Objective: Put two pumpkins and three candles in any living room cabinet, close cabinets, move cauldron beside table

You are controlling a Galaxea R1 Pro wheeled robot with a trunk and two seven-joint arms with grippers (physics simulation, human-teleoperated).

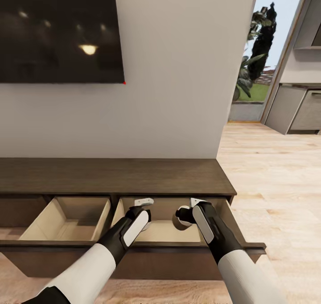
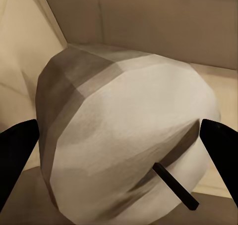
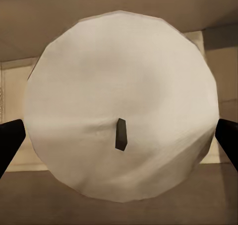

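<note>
Two candles are in hand, one per arm, both inside the open right-hand drawer of the long dark-brown cabinet.

Right candle: seen end-on from the right wrist, wick pointing straight back along the fingers, so its long axis runs in line with the gripper. A dark fingertip sits at each flank, apparently touching; the right gripper reads as clamped on it. In the head view a pale rounded piece of it shows just beside the gripper, low over the drawer floor.

Left candle: tilted, wick toward the camera and off to one side, axis oblique to the fingers. The black pads stand at its sides; contact looks likely, so the left gripper appears closed on it, near the drawer's back wall.

Judgement: release is the pending move; both candles lie directly ahead of their own grippers.

Obscured: whether either candle rests on the drawer floor cannot be told. The neighbouring left drawer stands open, only the right end of its front hidden by the left arm.
</note>
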